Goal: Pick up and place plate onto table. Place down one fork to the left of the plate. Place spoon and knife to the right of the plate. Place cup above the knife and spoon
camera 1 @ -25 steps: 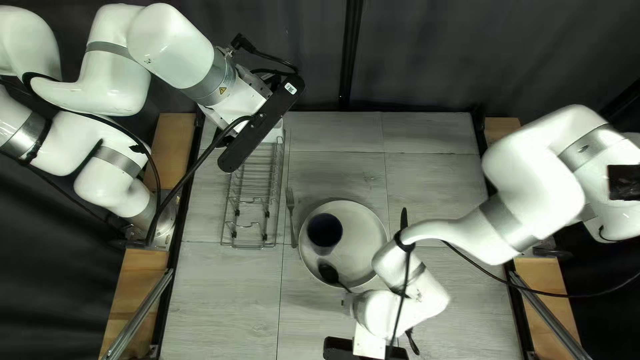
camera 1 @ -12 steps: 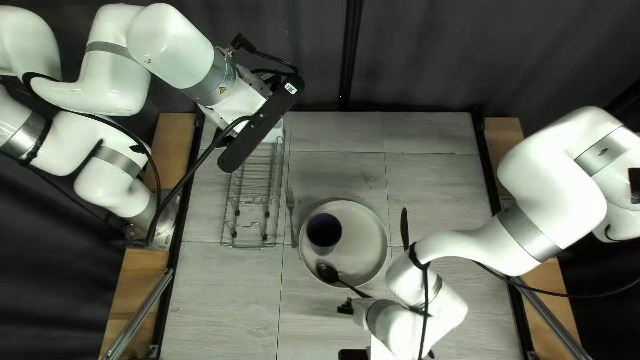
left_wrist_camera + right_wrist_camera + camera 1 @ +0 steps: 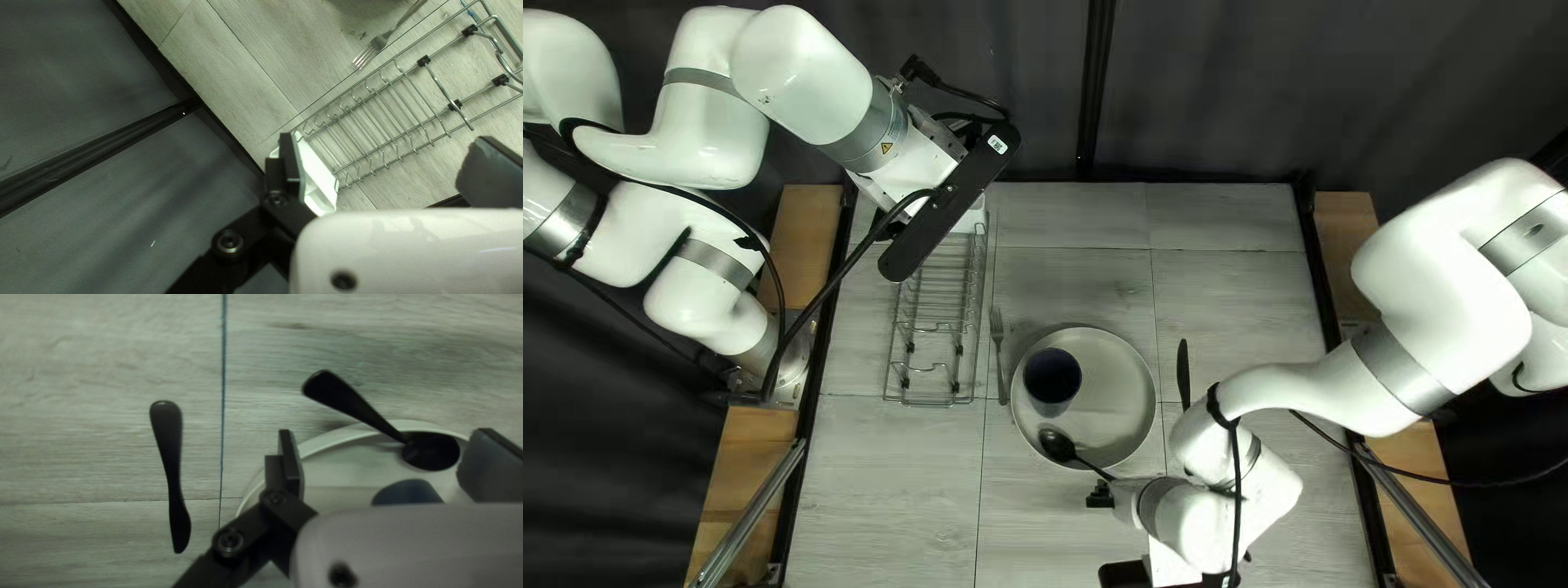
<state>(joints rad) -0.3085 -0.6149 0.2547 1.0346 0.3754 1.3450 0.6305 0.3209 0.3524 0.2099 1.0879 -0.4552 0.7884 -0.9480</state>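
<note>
The left gripper (image 3: 917,180) and right gripper (image 3: 1173,568) are both spread. The spoon (image 3: 1058,443) and cup (image 3: 1053,376) rest on the plate (image 3: 1116,387).

In the top left view, my right arm (image 3: 1220,523) has shifted toward the right, away from the plate (image 3: 1116,381). Because of this, more of the knife (image 3: 1183,370) and of the spoon's handle (image 3: 1093,468) is now uncovered.
</note>
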